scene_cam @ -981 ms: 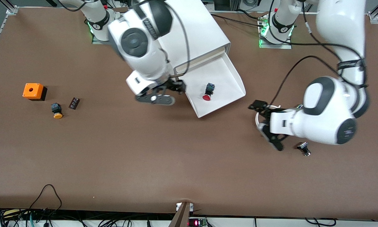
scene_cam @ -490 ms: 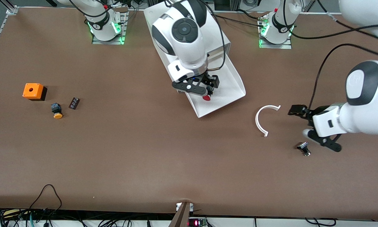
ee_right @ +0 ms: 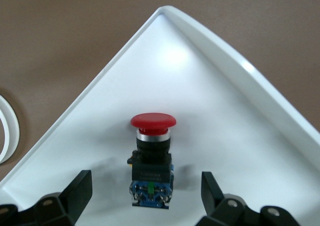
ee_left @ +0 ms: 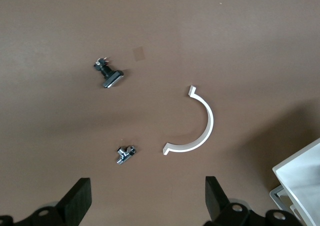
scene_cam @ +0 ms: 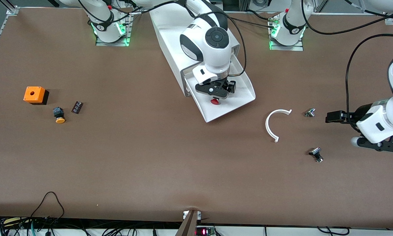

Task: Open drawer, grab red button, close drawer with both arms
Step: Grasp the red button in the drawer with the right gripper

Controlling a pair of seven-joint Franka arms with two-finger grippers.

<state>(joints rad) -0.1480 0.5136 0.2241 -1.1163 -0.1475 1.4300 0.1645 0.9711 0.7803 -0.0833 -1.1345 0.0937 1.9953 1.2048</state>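
The drawer [scene_cam: 240,98] stands pulled out of the white cabinet [scene_cam: 170,29], its tray open to view. The button [ee_right: 151,158] lies on its side on the drawer floor, long axis running diagonally to the drawer's pull-out line, red cap pointing toward the drawer's outer corner and the front camera, its black-and-blue body toward the cabinet. The right gripper [ee_right: 145,196] hangs just over it, fingers spread wide on either side of the body, not touching. The left gripper [ee_left: 147,203] waits released over bare table at the left arm's end, near a white curved strip [scene_cam: 274,123] and two small metal parts.
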